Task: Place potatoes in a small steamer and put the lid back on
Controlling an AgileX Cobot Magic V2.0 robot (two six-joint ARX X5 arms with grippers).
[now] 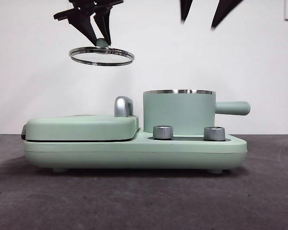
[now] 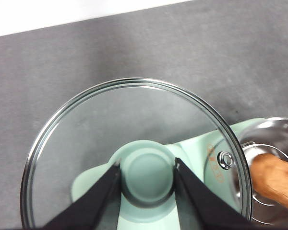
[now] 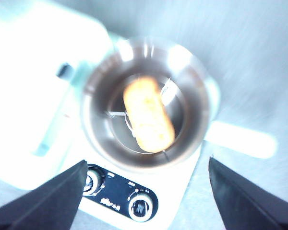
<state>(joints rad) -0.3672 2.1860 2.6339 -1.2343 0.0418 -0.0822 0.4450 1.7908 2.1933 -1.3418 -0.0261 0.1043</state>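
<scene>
The glass lid (image 1: 102, 56) hangs in the air above the grill cover, left of the steamer. My left gripper (image 1: 102, 40) is shut on its mint-green knob (image 2: 147, 176); the lid's steel rim (image 2: 134, 84) circles the jaws in the left wrist view. The small mint-green steamer (image 1: 178, 111) stands uncovered on the base with its straight handle (image 1: 233, 108) pointing right. The orange-brown potato (image 3: 148, 114) lies inside the steamer, and its end shows as potato (image 2: 274, 179) in the left wrist view. My right gripper (image 3: 146, 191) is open, high above the steamer; its black tips (image 1: 201, 12) show at the top edge.
The steamer sits on a long mint-green cooker base (image 1: 134, 151) with two steel dials (image 1: 163, 132) at the front. A flat grill cover (image 1: 81, 127) with a chrome handle (image 1: 123, 106) fills the base's left half. Grey tabletop lies around it.
</scene>
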